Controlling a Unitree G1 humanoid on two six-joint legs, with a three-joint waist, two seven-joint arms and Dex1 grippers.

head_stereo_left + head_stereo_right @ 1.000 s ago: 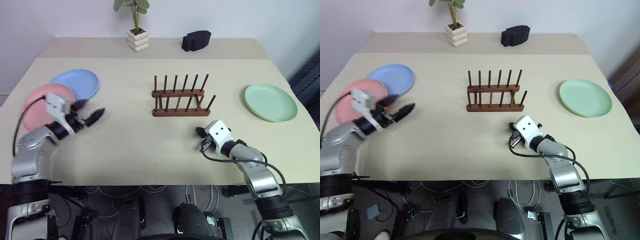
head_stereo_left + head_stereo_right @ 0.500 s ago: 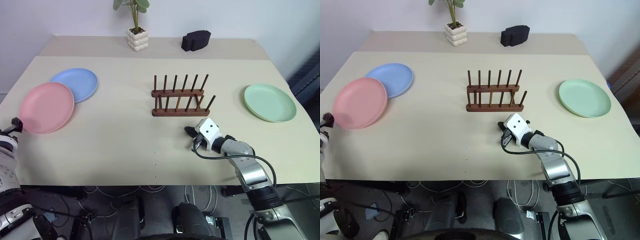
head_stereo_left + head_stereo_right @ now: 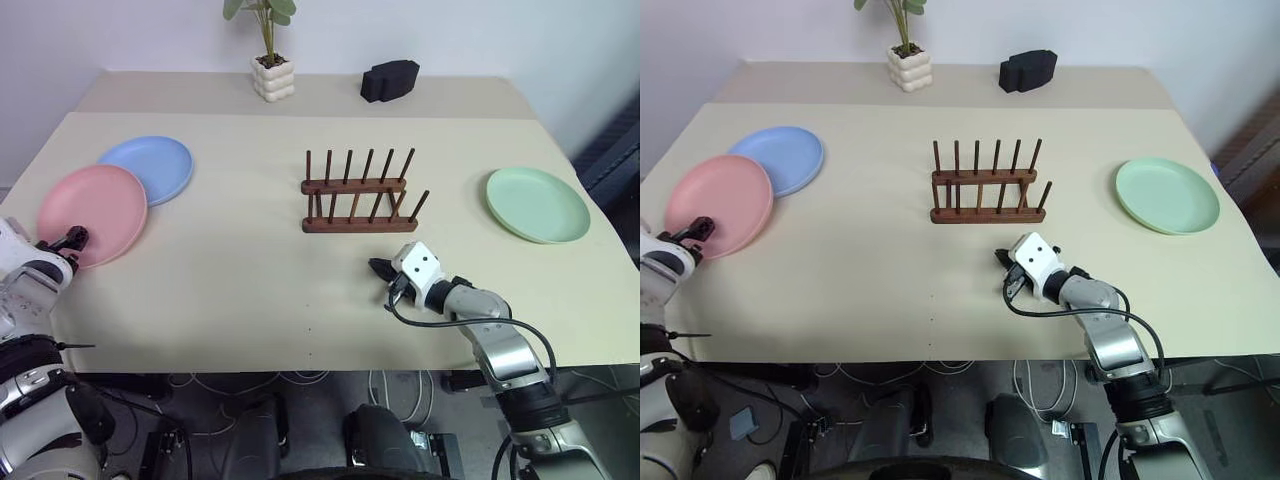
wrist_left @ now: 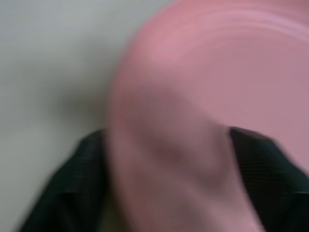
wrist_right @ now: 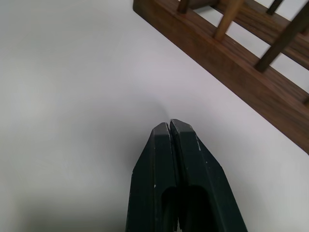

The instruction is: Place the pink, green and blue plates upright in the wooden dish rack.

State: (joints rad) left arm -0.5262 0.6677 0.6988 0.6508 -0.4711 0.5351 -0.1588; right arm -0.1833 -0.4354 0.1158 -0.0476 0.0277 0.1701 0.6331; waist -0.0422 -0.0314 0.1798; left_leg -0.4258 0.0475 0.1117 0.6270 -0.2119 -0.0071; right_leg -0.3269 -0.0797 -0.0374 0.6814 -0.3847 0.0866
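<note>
Pink plate (image 3: 92, 213) lies flat at tabletop (image 3: 250, 270) edge, left gripper (image 3: 68, 240) jaws straddling its near rim (grip unclear), right gripper (image 3: 385, 272) clenched empty; shallow bite could drop it.

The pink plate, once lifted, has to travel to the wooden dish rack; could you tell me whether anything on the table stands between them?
Nothing visible does. The pink plate lies flat at the table's left edge, overlapping the blue plate behind it. The stretch of table across to the wooden dish rack is bare.
</note>
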